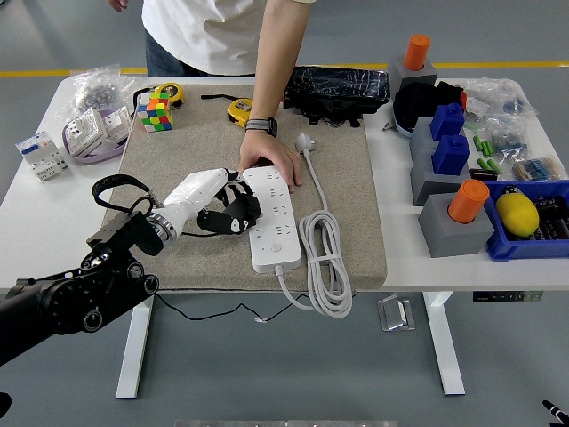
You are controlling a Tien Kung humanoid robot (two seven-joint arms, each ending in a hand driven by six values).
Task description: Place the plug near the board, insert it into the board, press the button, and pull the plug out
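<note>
A white power strip [274, 218] lies lengthwise on the beige mat [347, 178]. Its white plug [305, 142] rests loose on the mat beside the strip's far end, and the cable [324, 258] is coiled to the right. A person's hand [271, 163] presses down on the strip's far end. My left hand [233, 211], white-backed with black fingers, sits against the strip's left edge. Its fingers are loosely bent and hold a black plug with a black cable. The right arm is out of view.
A Rubik's cube [153, 114] and yellow tape measures [240, 110] sit at the mat's far edge, with a black case [341, 86] behind. Grey blocks with blue and orange pegs [449, 151] and a blue bin [533, 240] stand on the right. Socket parts [89, 133] lie far left.
</note>
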